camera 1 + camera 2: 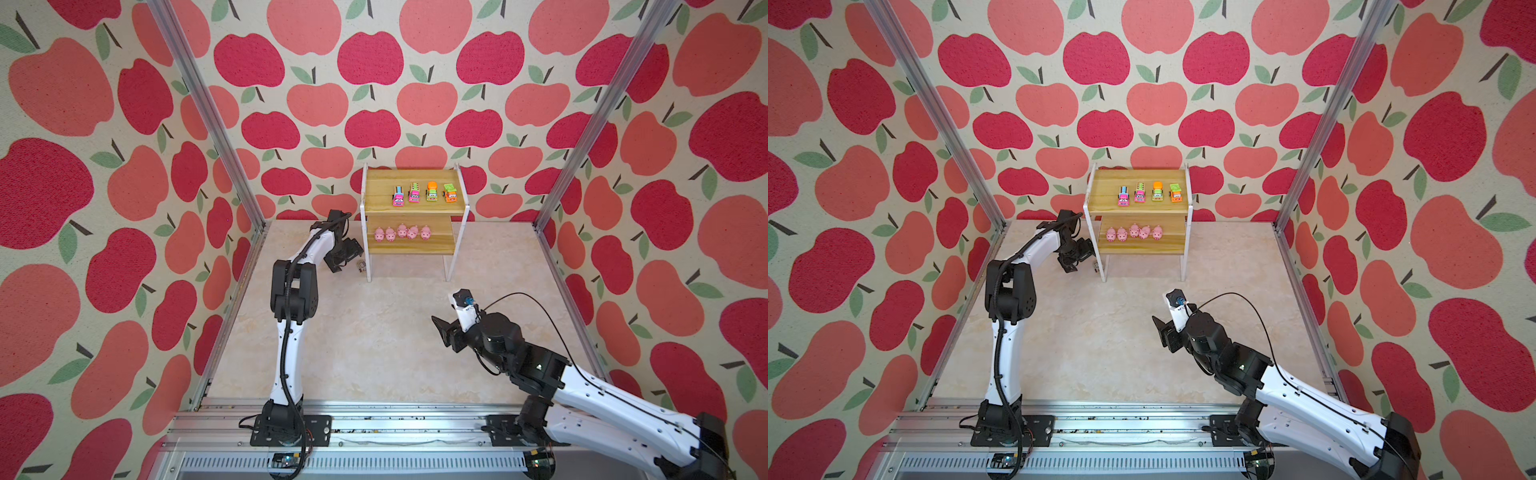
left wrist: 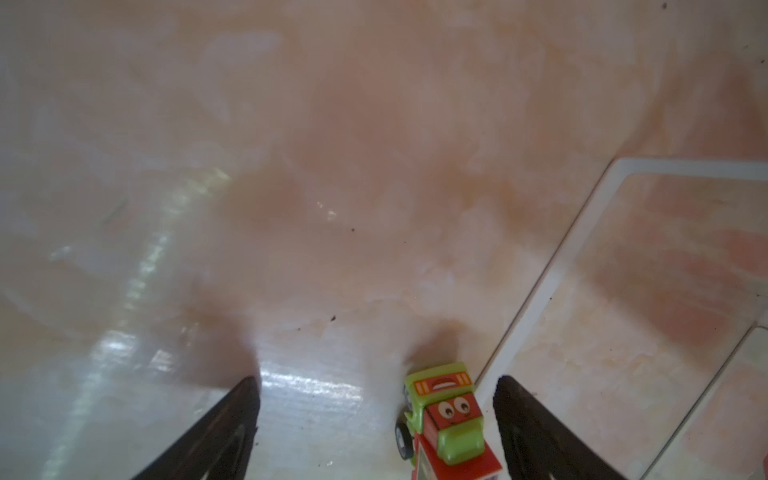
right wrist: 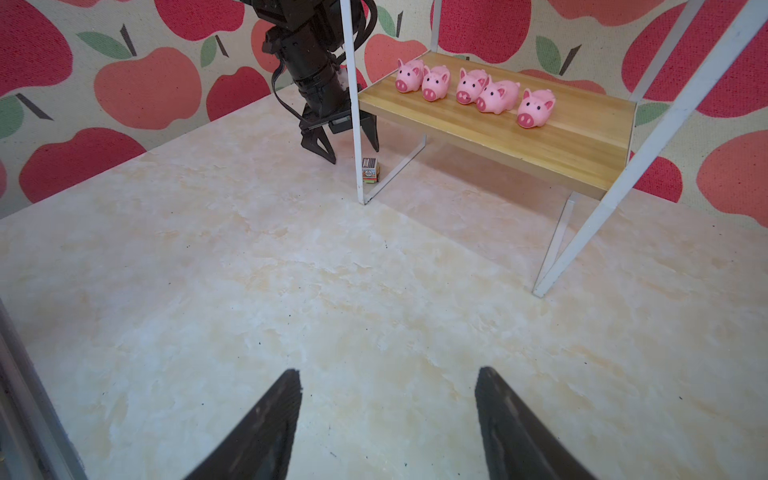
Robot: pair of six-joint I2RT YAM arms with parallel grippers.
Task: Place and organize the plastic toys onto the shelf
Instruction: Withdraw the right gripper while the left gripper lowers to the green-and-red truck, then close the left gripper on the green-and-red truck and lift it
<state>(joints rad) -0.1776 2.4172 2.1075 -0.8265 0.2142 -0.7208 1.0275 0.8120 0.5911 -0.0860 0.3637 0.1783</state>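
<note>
The shelf (image 1: 382, 178) stands at the back of the table. Several bright toy trucks (image 1: 432, 192) line its top board, and several pink pigs (image 1: 401, 232) stand in a row on the lower board (image 3: 561, 141). One green and red truck (image 2: 449, 424) sits on the table beside the shelf's front left leg (image 2: 540, 291); in both top views it is a small speck (image 1: 360, 266). My left gripper (image 2: 376, 382) hangs low over it, open, with the truck between the jaws and close to one finger, not clamped. My right gripper (image 3: 388, 374) is open and empty, over bare table at the right.
The shelf's thin white frame bar runs along the table right next to the left gripper's finger (image 2: 523, 415). Apple-patterned walls and aluminium posts (image 1: 208, 112) enclose the marble-look table (image 1: 374, 332). A metal rail (image 1: 395, 428) runs along the front edge.
</note>
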